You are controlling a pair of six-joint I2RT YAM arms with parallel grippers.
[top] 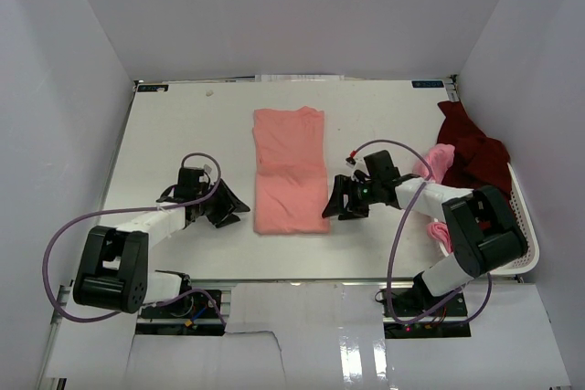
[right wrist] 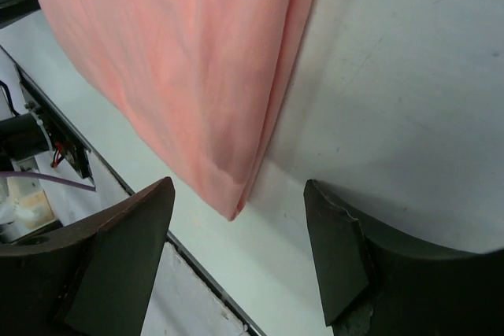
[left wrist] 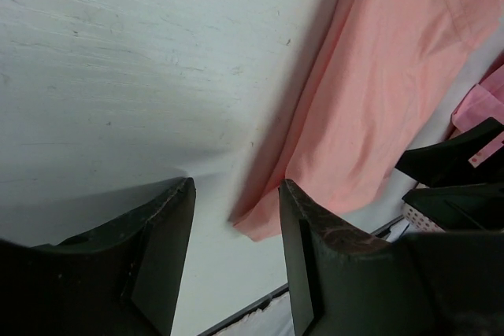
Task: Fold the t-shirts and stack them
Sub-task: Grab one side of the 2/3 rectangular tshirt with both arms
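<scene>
A salmon-pink t-shirt (top: 289, 171) lies folded into a long strip in the middle of the table. My left gripper (top: 241, 210) sits low at the strip's near left corner, open. In the left wrist view its jaws (left wrist: 236, 184) stand apart over bare table, and the shirt's corner (left wrist: 256, 224) lies just ahead, untouched. At the near right corner, my right gripper (top: 329, 211) is open too. In the right wrist view it (right wrist: 238, 186) holds nothing, and the folded corner (right wrist: 233, 208) rests on the table between and beyond the fingers. A maroon t-shirt (top: 473, 154) and a lighter pink one (top: 439, 163) lie bunched at the right.
A white slotted basket (top: 521, 216) stands at the table's right edge, under the maroon and lighter pink shirts. White walls close in the table at the back and on both sides. The near table edge (right wrist: 197, 273) runs close under both grippers.
</scene>
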